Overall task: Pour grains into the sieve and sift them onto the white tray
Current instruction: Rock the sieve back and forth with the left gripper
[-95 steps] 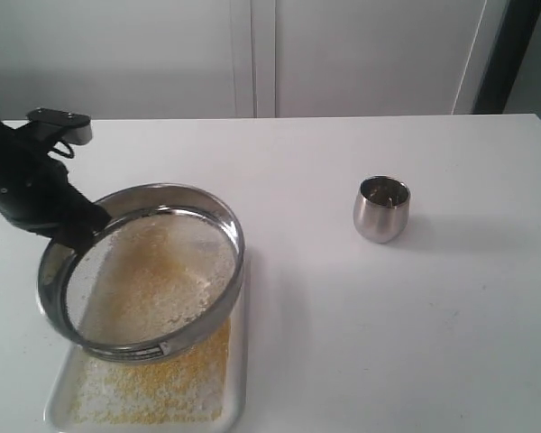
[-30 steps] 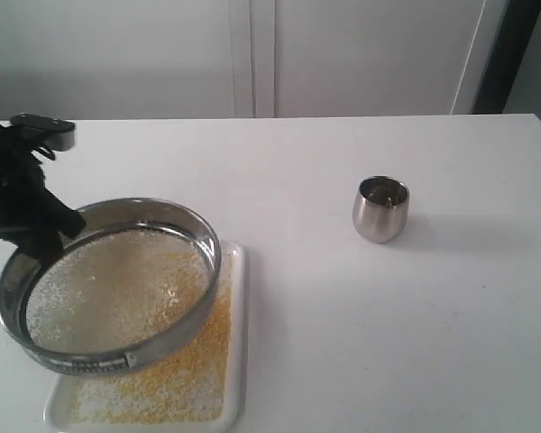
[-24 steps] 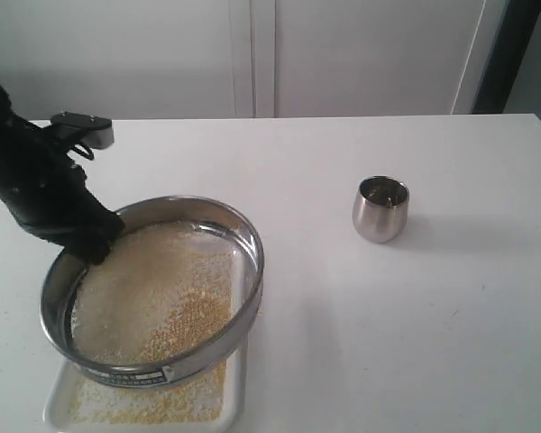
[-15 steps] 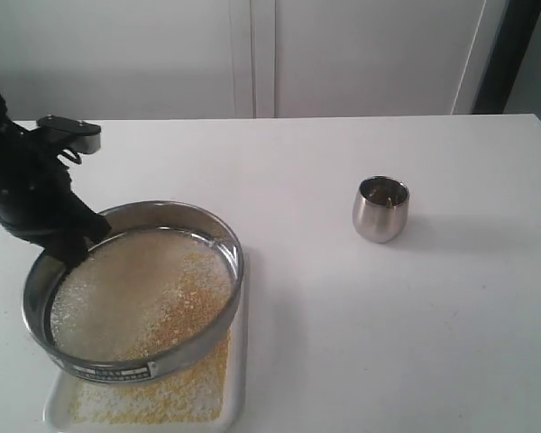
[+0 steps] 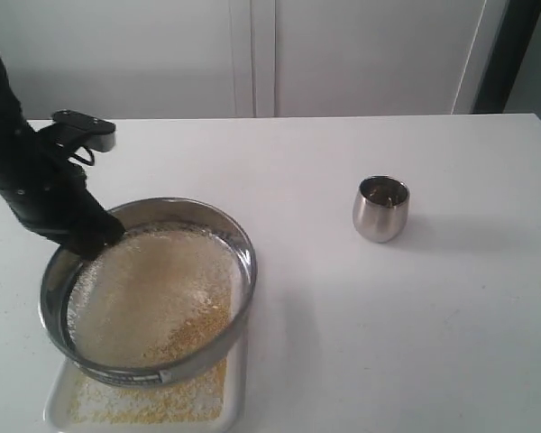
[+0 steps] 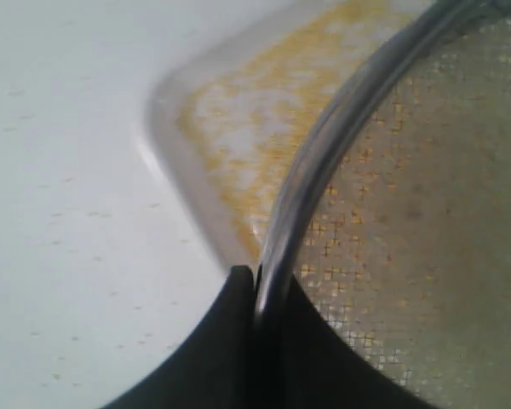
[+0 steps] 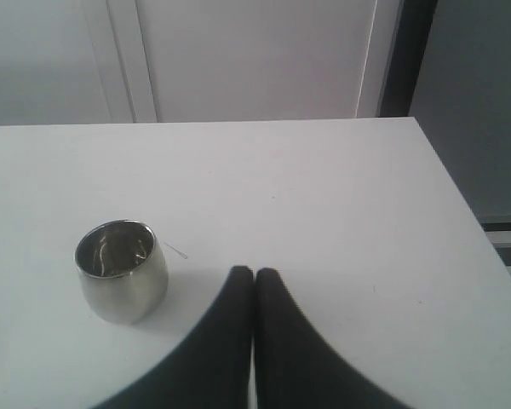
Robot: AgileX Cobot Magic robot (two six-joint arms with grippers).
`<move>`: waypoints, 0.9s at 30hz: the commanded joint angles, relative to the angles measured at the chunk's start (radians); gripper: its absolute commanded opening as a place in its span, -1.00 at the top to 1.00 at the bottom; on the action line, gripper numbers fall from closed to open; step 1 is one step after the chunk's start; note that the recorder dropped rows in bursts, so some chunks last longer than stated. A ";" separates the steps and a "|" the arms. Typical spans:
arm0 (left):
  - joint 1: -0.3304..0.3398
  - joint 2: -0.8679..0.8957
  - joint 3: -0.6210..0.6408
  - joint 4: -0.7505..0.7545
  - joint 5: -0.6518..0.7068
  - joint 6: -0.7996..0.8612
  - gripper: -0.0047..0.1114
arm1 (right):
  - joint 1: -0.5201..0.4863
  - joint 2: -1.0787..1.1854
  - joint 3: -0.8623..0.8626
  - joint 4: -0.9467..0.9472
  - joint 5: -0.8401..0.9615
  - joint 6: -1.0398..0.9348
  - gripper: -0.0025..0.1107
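The round metal sieve (image 5: pixel 239 271) hangs tilted above the white tray (image 5: pixel 238 390), and my left gripper (image 5: pixel 97 242) is shut on its far-left rim. Whitish and golden grains (image 5: pixel 153 293) lie on the mesh, and yellow grains (image 5: pixel 158 401) cover the tray below. In the left wrist view the black fingers (image 6: pixel 238 315) pinch the sieve's steel rim (image 6: pixel 324 162), with the mesh (image 6: pixel 417 221) on one side and the tray (image 6: pixel 175 162) beyond. My right gripper (image 7: pixel 254 274) is shut on nothing, hovering over bare table; it is out of the exterior view.
A small rounded steel cup (image 5: pixel 380 208) stands upright on the white table (image 5: pixel 388 334) to the right of the sieve; it also shows beside my right gripper as the cup (image 7: pixel 122 271). A white wall with cabinet panels runs behind the table.
The left arm has been shaking the sieve from side to side over the tray; it has now swung back right. The grains have shifted on the mesh. The cup has not moved.
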 commanded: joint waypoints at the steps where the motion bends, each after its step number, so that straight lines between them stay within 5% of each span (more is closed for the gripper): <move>1: 0.069 -0.012 -0.004 -0.007 0.045 -0.081 0.92 | -0.006 -0.003 0.003 -0.003 0.003 0.004 0.96; 3: 0.035 -0.012 0.001 -0.165 0.042 0.077 0.92 | -0.006 -0.003 0.003 -0.003 0.004 0.004 0.96; 5: -0.004 -0.012 -0.002 -0.092 0.035 0.098 0.92 | -0.006 -0.003 0.003 -0.003 0.001 0.004 0.96; 7: 0.041 -0.012 -0.024 0.037 0.052 -0.077 0.92 | -0.006 -0.003 0.003 -0.003 0.001 0.004 0.96; 12: 0.056 -0.012 -0.033 -0.229 0.083 0.144 0.92 | -0.006 -0.003 0.003 -0.003 0.005 0.004 0.96; 18: 0.071 -0.036 0.001 -0.170 0.181 0.112 0.92 | -0.006 -0.003 0.003 -0.003 0.004 0.004 0.96; 22: 0.087 0.010 -0.038 -0.134 -0.059 0.021 0.92 | -0.006 -0.003 0.003 -0.003 0.002 0.004 0.96; 25: 0.093 0.085 -0.164 -0.121 0.190 0.011 0.92 | -0.006 -0.003 0.003 -0.003 0.001 0.004 0.96; 27: 0.078 0.080 -0.137 -0.119 0.257 0.015 0.92 | -0.006 -0.003 0.003 -0.003 -0.001 0.004 0.96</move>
